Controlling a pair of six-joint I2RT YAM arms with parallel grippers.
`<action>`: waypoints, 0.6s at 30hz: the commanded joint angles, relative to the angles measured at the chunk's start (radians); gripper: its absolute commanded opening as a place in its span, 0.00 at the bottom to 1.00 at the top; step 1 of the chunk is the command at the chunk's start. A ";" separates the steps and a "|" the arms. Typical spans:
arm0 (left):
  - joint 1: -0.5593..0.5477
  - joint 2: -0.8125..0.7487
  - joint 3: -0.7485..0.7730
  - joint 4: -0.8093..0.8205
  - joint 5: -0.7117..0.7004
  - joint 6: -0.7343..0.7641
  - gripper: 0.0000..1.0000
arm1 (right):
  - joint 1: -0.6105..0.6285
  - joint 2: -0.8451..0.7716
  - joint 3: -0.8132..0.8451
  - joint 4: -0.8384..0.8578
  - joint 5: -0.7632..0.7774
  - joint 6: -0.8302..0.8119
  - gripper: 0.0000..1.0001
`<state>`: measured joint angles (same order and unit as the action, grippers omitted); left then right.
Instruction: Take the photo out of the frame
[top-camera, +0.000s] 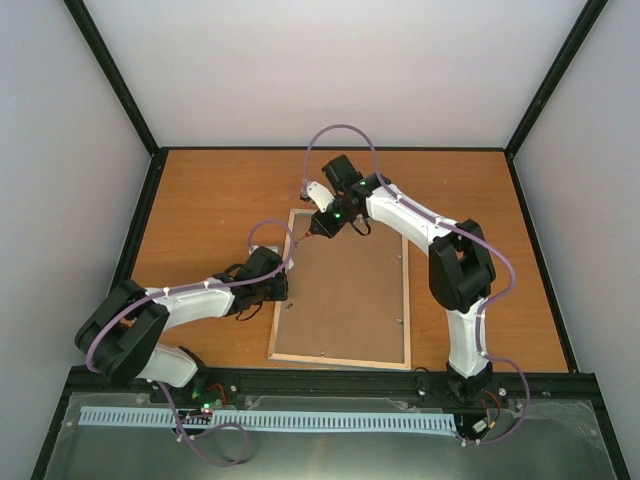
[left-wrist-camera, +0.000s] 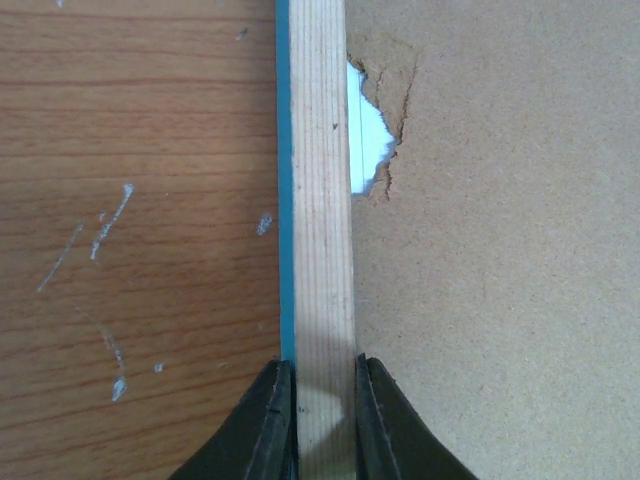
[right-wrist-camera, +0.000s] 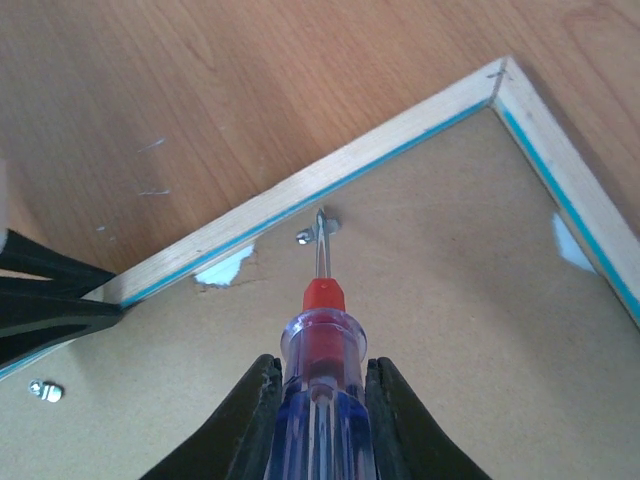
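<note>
The right tool (right-wrist-camera: 322, 380) is clamped on a screwdriver (right-wrist-camera: 319, 345), one finger on each side of its clear blue handle with the red core. The metal shaft points away from the wrist, and its tip rests on a small metal tab (right-wrist-camera: 322, 231) on the brown backing board (right-wrist-camera: 430, 330), just inside the frame's far left corner. A second tab (right-wrist-camera: 42, 390) sits further along the same side.

The left tool (left-wrist-camera: 322, 372) is closed on the frame (left-wrist-camera: 320, 200). Its two black fingers pinch the pale wood rail from both sides, with the turquoise edge showing along the outer side.

The frame lies face down and flat on the desk (top-camera: 200, 200). The backing board fills its opening, with the pale wood rim around it. Beside the rail the board has a ragged tear (left-wrist-camera: 368, 135), and something white shows through it. A second pale patch shows near the far rail. The photo itself cannot be seen; whatever the frame holds is covered by the board.

From above, the left arm runs low from its base at the near left and reaches sideways to the frame's left rail. The right arm rises from its base at the near right and bends at a raised elbow. It reaches across the frame, bringing its tool (top-camera: 322, 228) down at the far left corner.
</note>
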<state>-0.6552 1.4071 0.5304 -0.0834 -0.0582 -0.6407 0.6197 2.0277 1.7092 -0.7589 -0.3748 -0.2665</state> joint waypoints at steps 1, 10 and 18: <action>-0.003 0.020 0.002 -0.013 0.090 0.021 0.01 | 0.006 -0.051 -0.006 -0.040 0.161 0.070 0.03; -0.003 0.010 0.068 -0.067 0.045 0.045 0.01 | -0.005 -0.263 -0.114 -0.041 0.128 0.038 0.03; -0.001 -0.039 0.210 -0.243 -0.041 0.086 0.48 | -0.153 -0.468 -0.351 0.041 0.000 -0.036 0.03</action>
<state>-0.6556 1.4174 0.6552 -0.2451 -0.0757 -0.5949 0.5510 1.6375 1.4631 -0.7689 -0.3061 -0.2592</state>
